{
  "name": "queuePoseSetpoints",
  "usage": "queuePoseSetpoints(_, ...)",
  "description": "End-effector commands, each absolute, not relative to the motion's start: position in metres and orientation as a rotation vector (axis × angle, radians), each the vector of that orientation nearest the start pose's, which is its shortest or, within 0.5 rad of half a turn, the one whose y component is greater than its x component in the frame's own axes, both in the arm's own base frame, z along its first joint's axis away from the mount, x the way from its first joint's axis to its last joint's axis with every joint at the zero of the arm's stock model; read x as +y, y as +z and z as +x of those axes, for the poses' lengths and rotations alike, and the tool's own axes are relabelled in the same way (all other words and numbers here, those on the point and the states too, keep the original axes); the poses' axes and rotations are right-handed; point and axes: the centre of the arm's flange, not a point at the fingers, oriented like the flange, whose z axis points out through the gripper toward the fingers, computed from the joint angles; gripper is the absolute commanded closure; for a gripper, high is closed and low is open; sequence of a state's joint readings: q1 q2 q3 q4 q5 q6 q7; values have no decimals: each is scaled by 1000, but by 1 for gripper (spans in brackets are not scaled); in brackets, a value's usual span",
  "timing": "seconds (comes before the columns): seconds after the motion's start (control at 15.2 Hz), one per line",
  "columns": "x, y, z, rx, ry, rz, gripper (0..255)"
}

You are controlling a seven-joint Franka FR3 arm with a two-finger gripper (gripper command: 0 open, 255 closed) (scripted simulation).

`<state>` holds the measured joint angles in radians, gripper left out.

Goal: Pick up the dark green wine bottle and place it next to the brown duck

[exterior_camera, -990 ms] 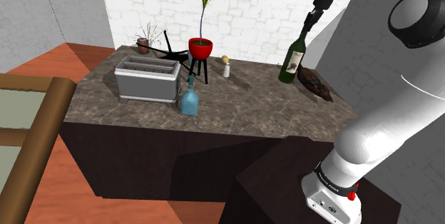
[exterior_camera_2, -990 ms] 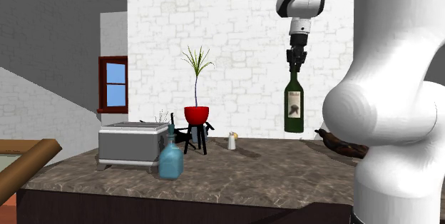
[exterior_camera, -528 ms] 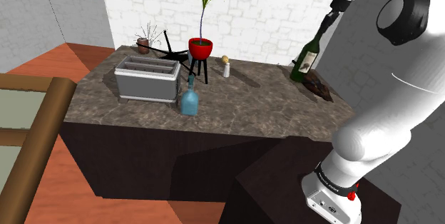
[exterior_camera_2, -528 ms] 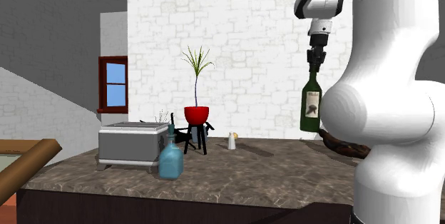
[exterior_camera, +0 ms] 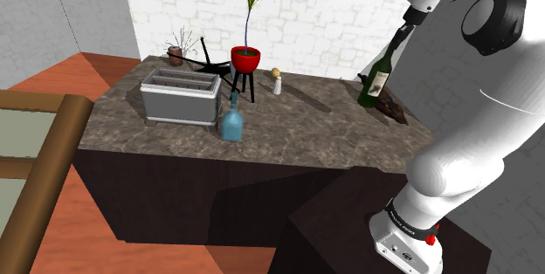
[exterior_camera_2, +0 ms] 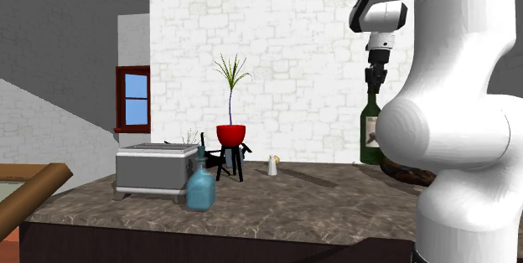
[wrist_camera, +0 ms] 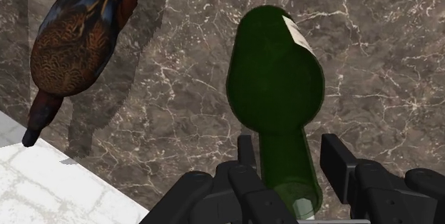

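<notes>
Glossy dark green glass wine bottle [wrist_camera: 274, 80], matt feather-patterned brown duck [wrist_camera: 75, 41], veined marble counter [wrist_camera: 392, 58], metal toaster [exterior_camera: 180, 98].

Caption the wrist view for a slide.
Gripper clasps the green bottle by its neck; the brown duck lies beside it on the marble counter.

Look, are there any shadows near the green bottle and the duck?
Yes: in the wrist view, dark shadow bands cross the marble counter between the duck and the bottle; in the shoulder view, the held bottle and gripper throw a faint shadow over the counter.
</notes>
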<state>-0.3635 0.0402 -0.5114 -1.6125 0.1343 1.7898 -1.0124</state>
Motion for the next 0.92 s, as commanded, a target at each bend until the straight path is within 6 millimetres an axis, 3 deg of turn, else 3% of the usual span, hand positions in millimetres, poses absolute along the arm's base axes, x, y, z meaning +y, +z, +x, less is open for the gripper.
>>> queuePoseSetpoints(0.0, -439, 596, 388, -190, -280, -3173, 255)
queuePoseSetpoints(0.86, -439, 527, 388, -190, -280, -3173, 255)
